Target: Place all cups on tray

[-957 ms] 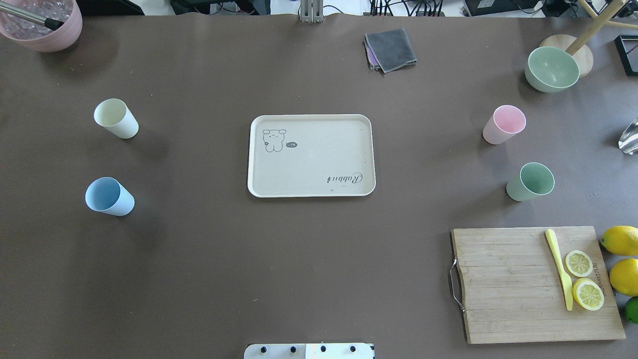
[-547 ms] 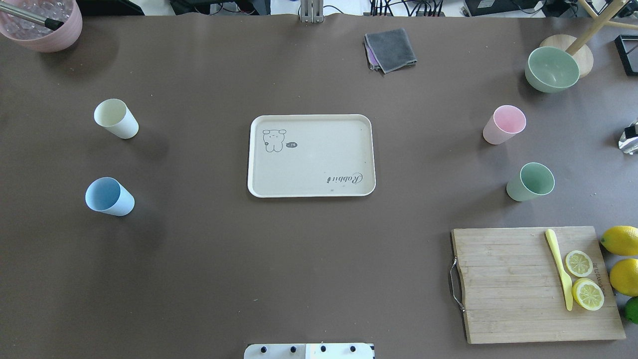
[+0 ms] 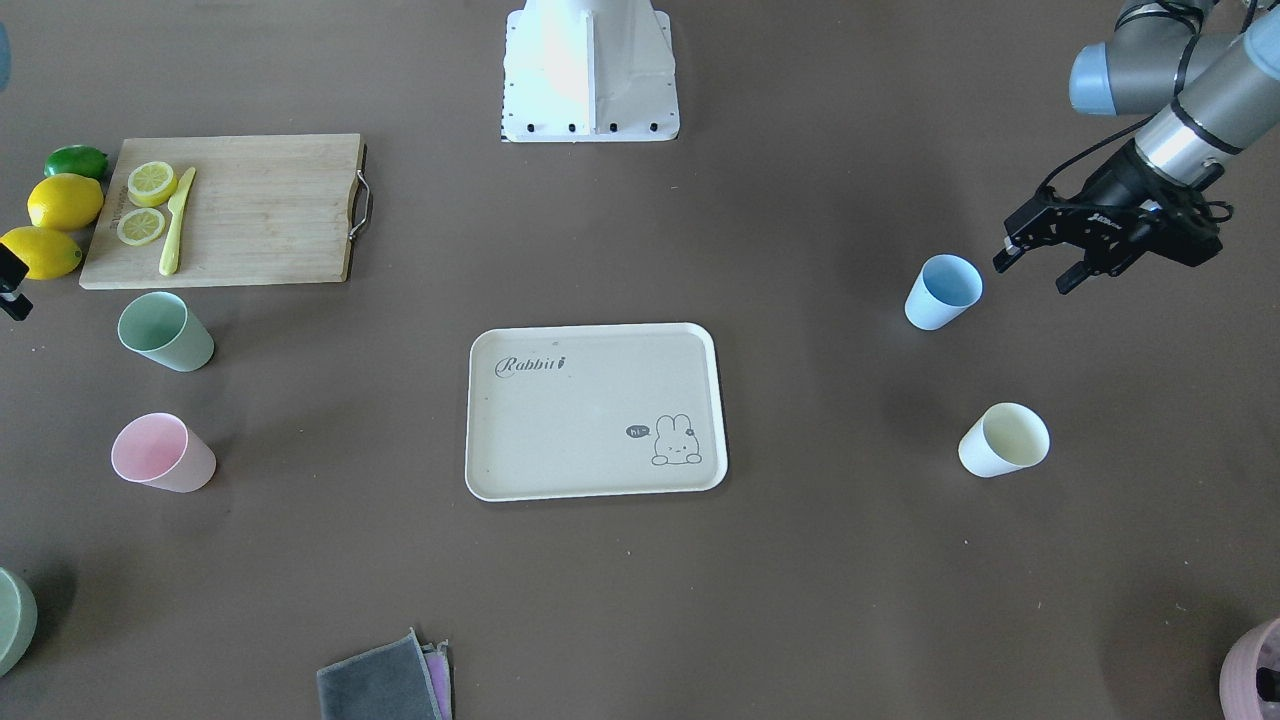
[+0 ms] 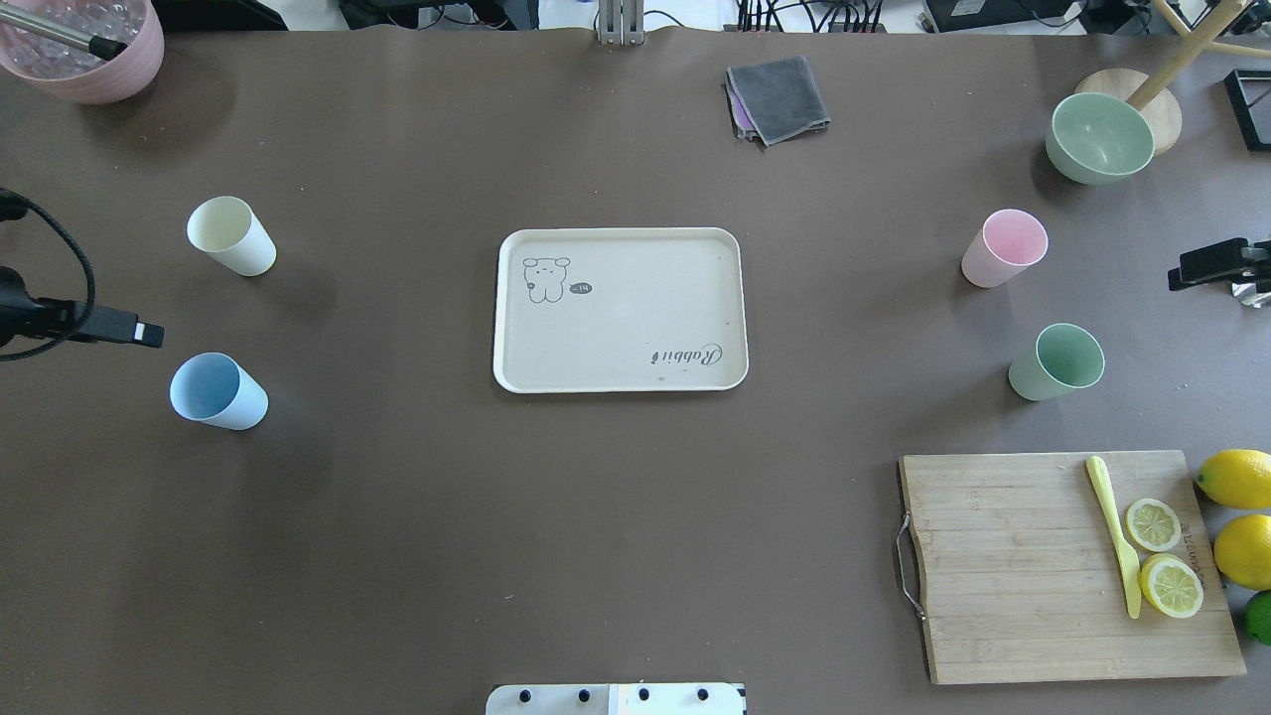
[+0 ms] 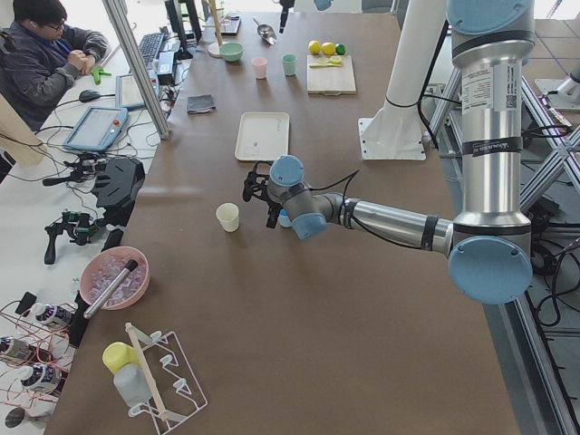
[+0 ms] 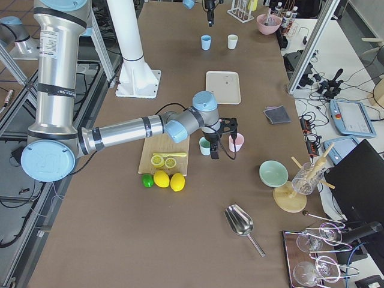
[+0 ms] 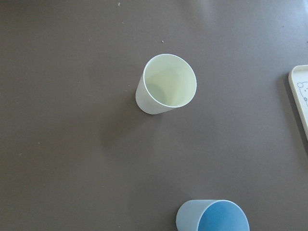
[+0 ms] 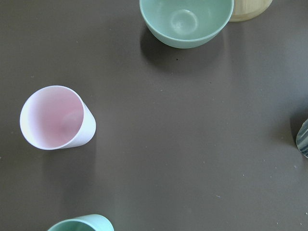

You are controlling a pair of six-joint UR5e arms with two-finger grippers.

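The worktop carries the bare tray at its centre, with all four cups well apart from it. The left claw hangs spread open beside the blue cup; the right claw, fingers parted, is near the pink cup. This looks like the first reach; next, straddle a cup and close

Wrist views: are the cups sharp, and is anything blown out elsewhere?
Left wrist view: pale yellow cup sharp, soft shadow; blue cup cropped at the bottom edge. Right wrist view: pink cup sharp, green bowl casts a soft shadow. Exterior front-facing view: white robot base overexposed.
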